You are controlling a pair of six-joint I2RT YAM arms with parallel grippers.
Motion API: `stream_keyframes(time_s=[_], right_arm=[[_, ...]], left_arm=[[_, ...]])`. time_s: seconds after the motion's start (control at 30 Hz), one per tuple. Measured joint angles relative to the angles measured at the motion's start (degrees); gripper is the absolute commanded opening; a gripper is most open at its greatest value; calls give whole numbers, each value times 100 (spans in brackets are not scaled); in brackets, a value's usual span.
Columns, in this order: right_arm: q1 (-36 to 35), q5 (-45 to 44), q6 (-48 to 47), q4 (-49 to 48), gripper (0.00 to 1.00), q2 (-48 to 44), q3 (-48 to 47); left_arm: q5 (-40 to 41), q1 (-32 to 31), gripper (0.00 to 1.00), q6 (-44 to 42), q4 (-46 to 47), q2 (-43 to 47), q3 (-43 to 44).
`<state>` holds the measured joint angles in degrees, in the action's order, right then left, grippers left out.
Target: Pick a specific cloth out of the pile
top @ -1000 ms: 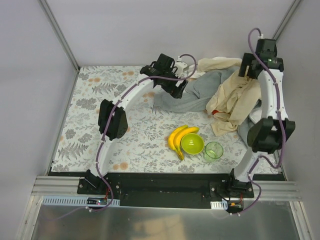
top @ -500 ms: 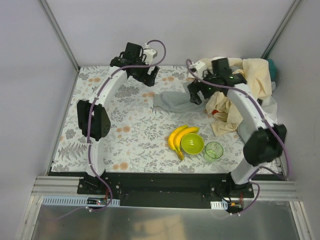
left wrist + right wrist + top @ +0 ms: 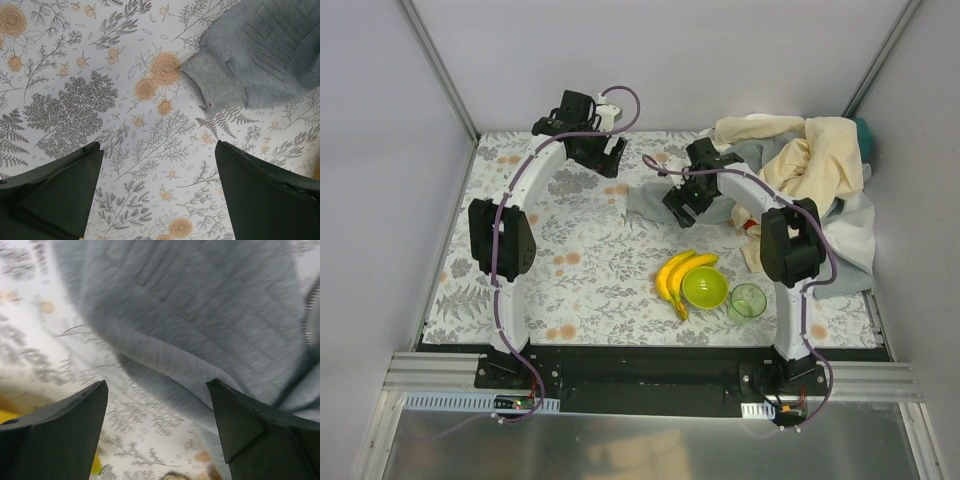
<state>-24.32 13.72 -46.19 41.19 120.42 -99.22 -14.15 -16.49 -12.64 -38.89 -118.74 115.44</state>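
Top external: the pile sits at the far right corner of the floral table, with a cream-yellow garment heaped on top and a teal scrap at its back edge. The cloth shows only as a small orange-red sliver at the pile's near-left edge, just beside the right arm's elbow; the rest is buried and its shape cannot be made out. A grey garment spreads left from the pile. Right gripper hangs over that grey fabric; right wrist view is blurred, fingers spread wide, nothing between them. Left gripper is well apart over bare table at the far left; left wrist view shows its fingers wide apart, empty, a grey cuff ahead.
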Motion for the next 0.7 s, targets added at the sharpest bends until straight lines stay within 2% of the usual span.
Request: stream_keyframes(time_s=[0.2, 0.33, 0.37, 0.4, 0.5, 0.53, 0.7], right_arm=[[-66, -1014, -9, -651, 98, 144, -17], [-197, -1381, -166, -901, 91, 249, -22], [-219, -1410, -181, -903, 84, 304, -33], [-247, -1438, -192, -887, 69, 396, -70], [-299, -1410, -201, -785, 21, 621, -203], [-304, -1432, -179, -745, 0, 638, -278], [-236, -1738, 98, -476, 0, 772, -916]], left_arm=[[-37, 0, 100, 22, 0, 0, 0], [-39, 0, 100, 24, 0, 0, 2], [-39, 0, 100, 24, 0, 0, 2], [-39, 0, 100, 24, 0, 0, 2], [-48, 0, 100, 24, -2, 0, 2], [-52, 0, 100, 24, -2, 0, 2], [-83, 0, 100, 15, -4, 0, 2]])
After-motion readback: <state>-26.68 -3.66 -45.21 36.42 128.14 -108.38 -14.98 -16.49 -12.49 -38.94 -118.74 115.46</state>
